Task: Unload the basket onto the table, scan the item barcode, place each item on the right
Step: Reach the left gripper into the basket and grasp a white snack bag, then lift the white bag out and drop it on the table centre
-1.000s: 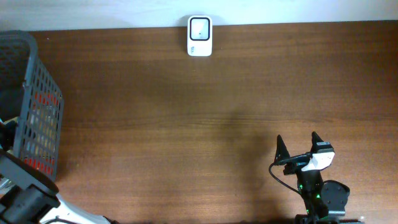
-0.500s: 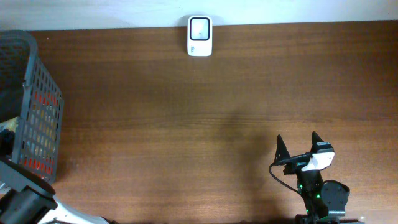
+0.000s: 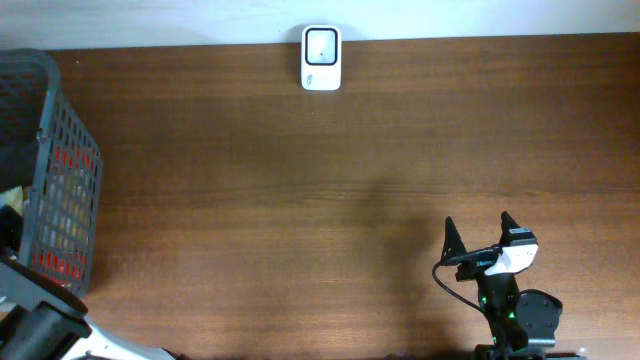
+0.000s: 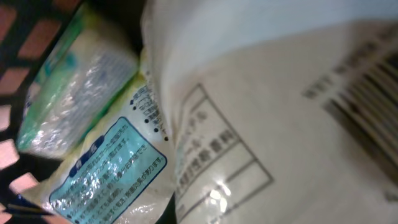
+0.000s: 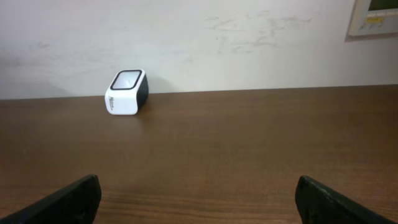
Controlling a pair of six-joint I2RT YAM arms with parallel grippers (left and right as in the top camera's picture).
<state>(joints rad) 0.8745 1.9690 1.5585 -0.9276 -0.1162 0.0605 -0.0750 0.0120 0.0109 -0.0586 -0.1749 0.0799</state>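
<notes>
Basket [image 3: 68,165], dark mesh, sits at the table's [image 3: 300,200] left edge. Left arm [image 3: 42,328] comes in from the near-left corner and goes toward the basket; its gripper is hidden in the overhead view. The left wrist view shows no fingers either, only goods very close up. Left gripper is closed all the way; cannot tell if it has hold of anything.

Item: white pouch [image 4: 261,106], fills most of the left wrist view, tilted, blurred. Barcode [image 4: 367,102] is on its upper-right part, running off the frame. Printed boxes and small text sit lower on the pouch. A second packet [image 4: 102,171] with a blue-green label lies just beside it on the left, touching or overlapping it, cannot tell which. Both look to be inside the basket, with mesh showing at that view's left edge.

Scanner [image 3: 321,58], white with a dark window, stands at the middle of the far edge, against the wall [image 5: 199,43]. It is well apart from the basket and from both arms.

Right gripper [image 3: 478,226] is near the near edge, right side, fingers [image 5: 65,200] spread wide, nothing between them, pointing toward the far edge. Scanner is visible from the right wrist, far off to the left.
</notes>
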